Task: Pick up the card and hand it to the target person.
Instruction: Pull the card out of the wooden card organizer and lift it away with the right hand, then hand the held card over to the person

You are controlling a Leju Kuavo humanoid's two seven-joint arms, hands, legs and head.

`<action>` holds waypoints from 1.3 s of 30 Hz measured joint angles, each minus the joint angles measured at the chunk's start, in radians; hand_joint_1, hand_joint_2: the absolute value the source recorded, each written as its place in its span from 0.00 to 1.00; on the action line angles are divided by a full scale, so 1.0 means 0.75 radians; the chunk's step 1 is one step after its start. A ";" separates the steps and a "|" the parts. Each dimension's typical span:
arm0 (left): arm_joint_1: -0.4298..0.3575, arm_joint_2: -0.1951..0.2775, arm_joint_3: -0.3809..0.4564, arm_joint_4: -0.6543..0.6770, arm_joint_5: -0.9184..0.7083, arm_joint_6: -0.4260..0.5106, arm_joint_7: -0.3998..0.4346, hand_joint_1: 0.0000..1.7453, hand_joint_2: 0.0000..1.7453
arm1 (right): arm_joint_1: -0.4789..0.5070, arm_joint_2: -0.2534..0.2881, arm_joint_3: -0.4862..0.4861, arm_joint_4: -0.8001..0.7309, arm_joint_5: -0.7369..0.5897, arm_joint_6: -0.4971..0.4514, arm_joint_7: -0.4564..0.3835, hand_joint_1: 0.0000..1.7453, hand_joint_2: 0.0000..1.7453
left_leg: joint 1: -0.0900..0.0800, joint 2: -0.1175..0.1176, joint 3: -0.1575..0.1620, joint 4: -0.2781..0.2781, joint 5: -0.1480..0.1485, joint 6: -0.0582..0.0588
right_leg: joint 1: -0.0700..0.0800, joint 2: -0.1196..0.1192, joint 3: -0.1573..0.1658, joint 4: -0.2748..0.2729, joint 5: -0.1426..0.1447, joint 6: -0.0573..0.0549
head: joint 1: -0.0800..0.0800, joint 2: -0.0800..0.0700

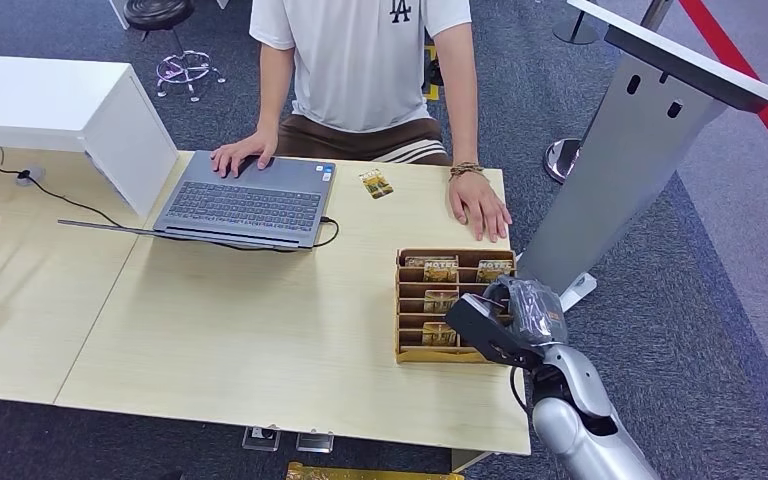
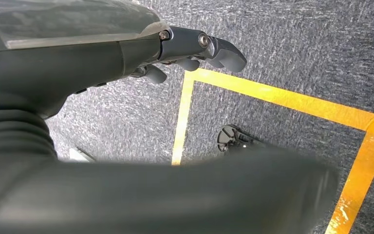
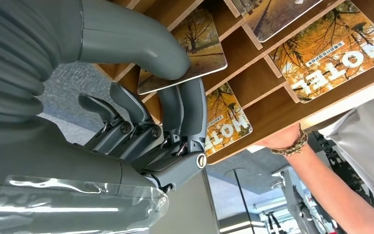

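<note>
**Card pinched at the rack, not yet lifted clear**

Card (image 3: 195,46) with autumn-tree print, clamped between thumb above and fingers (image 3: 187,109) beneath, its far edge seemingly in or just at a slot of the wooden card rack (image 1: 415,300); hard to tell from the wrist view whether fully free. Right hand (image 1: 495,320) over the rack's near right corner, closed on that card. Left hand (image 2: 195,48) hanging by the floor, fingers loosely curled, holding nothing.

Best handled by drawing the card out along the slot, keeping it flat, avoiding neighbouring cards marked HOTEL. Then up and forward across the surface (image 1: 260,330) toward the person's hand (image 1: 480,205) resting palm-down beyond the rack. Loose card (image 1: 376,184) beside the laptop (image 1: 245,205): leave alone.
</note>
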 joint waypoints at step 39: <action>0.001 0.000 0.000 0.000 0.004 0.000 -0.008 0.00 1.00 | -0.002 -0.002 0.018 -0.303 0.364 -0.211 -0.018 0.92 1.00 | 0.000 0.000 0.000 0.000 0.000 0.000 | 0.000 0.000 0.000 0.000 0.000 0.000 | 0.000 0.000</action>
